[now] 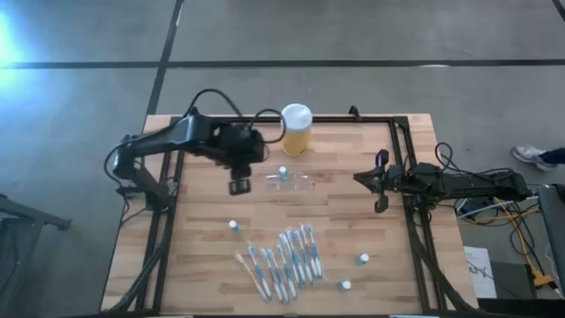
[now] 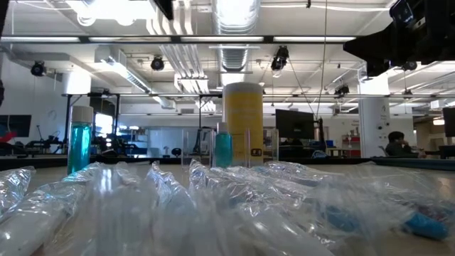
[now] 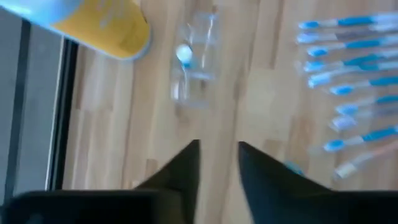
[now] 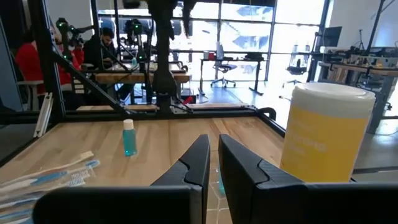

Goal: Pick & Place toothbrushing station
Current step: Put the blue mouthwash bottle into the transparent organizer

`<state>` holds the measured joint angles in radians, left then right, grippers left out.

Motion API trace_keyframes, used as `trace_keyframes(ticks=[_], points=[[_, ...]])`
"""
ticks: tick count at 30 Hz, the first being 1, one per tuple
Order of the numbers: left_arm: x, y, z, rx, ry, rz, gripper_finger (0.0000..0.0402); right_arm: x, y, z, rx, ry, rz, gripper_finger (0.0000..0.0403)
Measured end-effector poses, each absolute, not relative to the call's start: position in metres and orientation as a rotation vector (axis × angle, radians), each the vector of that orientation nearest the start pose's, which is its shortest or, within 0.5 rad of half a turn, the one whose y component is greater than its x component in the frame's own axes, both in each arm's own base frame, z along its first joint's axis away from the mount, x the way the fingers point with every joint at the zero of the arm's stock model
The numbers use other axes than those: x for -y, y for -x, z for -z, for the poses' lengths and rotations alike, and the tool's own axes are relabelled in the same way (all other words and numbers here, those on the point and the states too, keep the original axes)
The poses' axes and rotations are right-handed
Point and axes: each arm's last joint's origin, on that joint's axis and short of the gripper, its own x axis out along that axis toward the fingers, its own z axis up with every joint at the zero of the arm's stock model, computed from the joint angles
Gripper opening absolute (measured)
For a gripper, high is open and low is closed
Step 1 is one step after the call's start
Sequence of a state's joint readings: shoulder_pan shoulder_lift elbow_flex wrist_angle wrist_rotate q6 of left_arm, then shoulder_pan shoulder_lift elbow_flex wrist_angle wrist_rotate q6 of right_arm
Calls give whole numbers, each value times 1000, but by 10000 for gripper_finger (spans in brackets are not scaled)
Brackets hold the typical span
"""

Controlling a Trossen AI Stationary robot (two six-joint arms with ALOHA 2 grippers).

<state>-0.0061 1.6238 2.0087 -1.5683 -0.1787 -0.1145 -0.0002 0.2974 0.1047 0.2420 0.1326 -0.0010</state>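
Left fingers (image 3: 217, 163) apart above table, empty; toothbrushing station (image 1: 290, 180) beside.

Grey concrete floor (image 1: 371, 31); ceiling w/ ducts (image 2: 234, 14) & lights; big windows (image 4: 249, 31).

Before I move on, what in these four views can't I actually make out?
- Toothbrushing station: in the high view only a faint clear outline; its slots are too small to count.
- Same station in the left wrist view: motion-blurred.
- Low view: wrapped toothbrushes fill the foreground, hiding the tabletop and the station's base.
- Left tool: its exact height above the table is not shown.
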Motion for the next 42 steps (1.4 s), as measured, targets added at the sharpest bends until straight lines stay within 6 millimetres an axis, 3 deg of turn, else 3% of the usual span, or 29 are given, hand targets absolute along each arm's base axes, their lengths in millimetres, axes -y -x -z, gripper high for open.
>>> trace_keyframes(ticks=[3, 9, 14, 21, 25, 30, 34, 42], points=[[12, -265, -431, -1147, -26, -171, 22, 4, -116, -198, 50, -3, 133, 34], [42, -255, -422, -1181, -117, -43, 7, 4, -116, -198, 50, -3, 133, 34], [51, -241, -395, -1228, -115, 4, 6, 4, -116, -197, 46, -3, 132, 34], [50, -228, -333, -1307, 10, -32, 5, 4, -116, -197, 44, -3, 132, 34], [51, -223, -301, -1370, 9, -37, 37, 4, -116, -197, 43, -2, 132, 34], [61, -221, -279, -1378, -232, 174, 91, 4, -116, -197, 44, 1, 132, 34], [66, -227, -274, -1287, -374, 291, 126, 4, -116, -197, 44, 0, 132, 34], [68, -236, -275, -1177, -496, 340, 188, 4, -116, -197, 44, -3, 132, 34]])
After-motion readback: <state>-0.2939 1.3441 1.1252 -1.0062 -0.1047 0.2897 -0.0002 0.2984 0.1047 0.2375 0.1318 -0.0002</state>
